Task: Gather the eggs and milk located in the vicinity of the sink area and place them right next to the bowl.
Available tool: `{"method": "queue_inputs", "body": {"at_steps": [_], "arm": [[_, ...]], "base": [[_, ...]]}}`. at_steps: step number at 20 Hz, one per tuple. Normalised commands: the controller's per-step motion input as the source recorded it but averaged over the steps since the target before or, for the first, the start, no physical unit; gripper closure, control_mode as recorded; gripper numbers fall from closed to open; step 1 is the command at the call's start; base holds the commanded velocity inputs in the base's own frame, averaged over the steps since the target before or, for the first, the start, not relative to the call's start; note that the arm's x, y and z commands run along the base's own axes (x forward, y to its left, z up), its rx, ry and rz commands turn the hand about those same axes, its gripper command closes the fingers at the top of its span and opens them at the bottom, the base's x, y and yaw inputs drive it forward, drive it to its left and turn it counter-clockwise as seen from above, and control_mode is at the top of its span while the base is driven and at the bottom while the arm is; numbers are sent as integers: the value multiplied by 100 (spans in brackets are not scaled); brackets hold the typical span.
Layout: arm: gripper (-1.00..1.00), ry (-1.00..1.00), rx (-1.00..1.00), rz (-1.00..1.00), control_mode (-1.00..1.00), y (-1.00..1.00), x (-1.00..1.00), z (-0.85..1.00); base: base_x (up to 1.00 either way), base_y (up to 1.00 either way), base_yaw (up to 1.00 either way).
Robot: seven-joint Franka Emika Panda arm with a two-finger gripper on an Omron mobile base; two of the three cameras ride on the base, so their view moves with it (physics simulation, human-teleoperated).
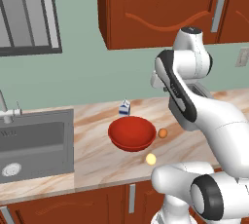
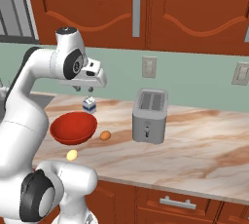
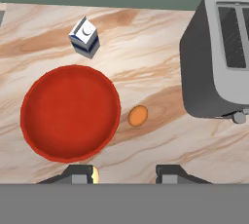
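The red bowl [image 1: 132, 133] [image 2: 73, 127] [image 3: 70, 112] sits on the marble counter. Just behind it stands the small white and blue milk carton [image 1: 125, 107] [image 2: 89, 104] [image 3: 84, 37]. An orange-brown egg [image 1: 163, 133] [image 2: 105, 135] [image 3: 137, 115] lies beside the bowl's right rim. The pale yellow egg [image 1: 151, 158] [image 2: 72, 155] [image 3: 95, 174] rests in front of the bowl, near the counter edge. My gripper [image 2: 83, 89] [image 3: 124, 175] hangs high above the counter, open and holding nothing. The grey sink [image 1: 34, 145] lies at the far left.
A grey toaster [image 2: 150, 116] [image 3: 219, 52] stands right of the bowl and eggs. Red-brown cabinets [image 2: 146, 9] hang above the counter. A silver faucet [image 1: 6, 108] rises behind the sink. Bare marble counter [image 2: 204, 145] stretches right of the toaster.
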Motion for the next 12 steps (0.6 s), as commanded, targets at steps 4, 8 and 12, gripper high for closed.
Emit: {"method": "queue_inputs", "body": {"at_steps": [4, 8, 12], "arm": [[-100, 0, 0, -1, -100, 0, 0, 0], [-100, 0, 0, -2, -100, 0, 0, 0], [-100, 0, 0, -5, -100, 0, 0, -6]], "base": [[0, 0, 0], [0, 0, 0], [0, 0, 0]]}}
